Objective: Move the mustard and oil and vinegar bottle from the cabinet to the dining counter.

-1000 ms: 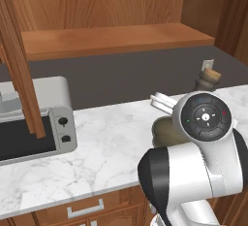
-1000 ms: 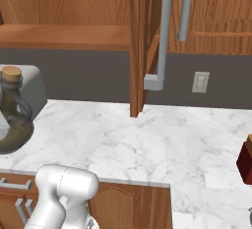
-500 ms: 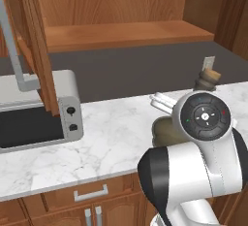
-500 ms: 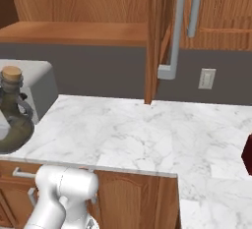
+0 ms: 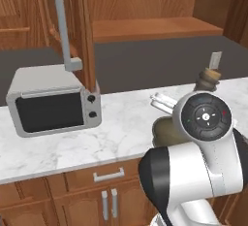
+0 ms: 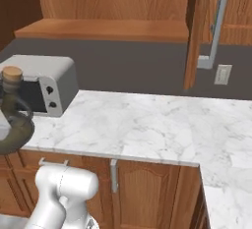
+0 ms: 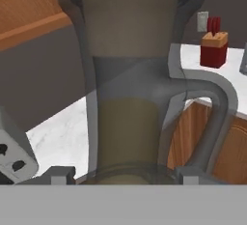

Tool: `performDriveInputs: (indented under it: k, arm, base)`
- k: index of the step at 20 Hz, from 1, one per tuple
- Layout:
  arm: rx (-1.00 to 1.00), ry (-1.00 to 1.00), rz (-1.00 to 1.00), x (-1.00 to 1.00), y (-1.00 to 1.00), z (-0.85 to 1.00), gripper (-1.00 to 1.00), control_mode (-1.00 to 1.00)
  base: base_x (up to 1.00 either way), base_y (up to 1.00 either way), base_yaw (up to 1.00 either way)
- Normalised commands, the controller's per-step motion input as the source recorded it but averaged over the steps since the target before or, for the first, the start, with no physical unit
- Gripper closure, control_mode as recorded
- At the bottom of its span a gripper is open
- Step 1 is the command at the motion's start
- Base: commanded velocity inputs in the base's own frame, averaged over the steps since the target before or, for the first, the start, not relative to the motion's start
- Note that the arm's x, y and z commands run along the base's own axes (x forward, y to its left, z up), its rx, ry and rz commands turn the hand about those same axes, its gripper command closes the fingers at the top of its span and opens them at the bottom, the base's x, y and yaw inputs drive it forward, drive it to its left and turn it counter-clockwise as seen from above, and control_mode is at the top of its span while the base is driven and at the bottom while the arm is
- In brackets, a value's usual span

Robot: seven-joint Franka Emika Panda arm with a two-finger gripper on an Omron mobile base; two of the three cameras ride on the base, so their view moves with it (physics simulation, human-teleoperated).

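The oil and vinegar bottle fills the hand view, its neck and side handle standing between the two finger tips of my gripper, which is shut on it. In the left base view its cork top and dark belly peek out from behind the arm. In the right base view the bottle hangs at the left edge, above the worktop's front. The cabinet stands open, with a bare wooden shelf and its door swung out. The mustard and the dining counter are out of view.
A grey toaster oven sits on the marble worktop below the cabinet. The door's long grey handle hangs over the worktop. A red knife block stands farther along it. Low wooden cupboards run beneath.
The whole picture has shifted, so the base has driven: the toaster oven and the cabinet door have slid right in both base views. The bottle stays in my grip.
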Motion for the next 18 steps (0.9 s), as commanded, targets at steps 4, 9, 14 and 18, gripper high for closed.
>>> performDriveInputs:
  k: [4,9,14,18]
  arm:
    - [0.00,0.00,0.00,0.00,0.00,0.00,1.00,1.00]
    - [0.00,0.00,0.00,0.00,0.00,0.00,1.00,1.00]
    - [0.00,0.00,0.00,0.00,0.00,0.00,1.00,1.00]
    - [0.00,0.00,0.00,0.00,0.00,0.00,1.00,1.00]
  base:
    - [-0.54,0.54,0.01]
    - [-0.43,0.59,0.33]
    - [-0.20,0.40,0.79]
    - [-0.09,0.28,0.88]
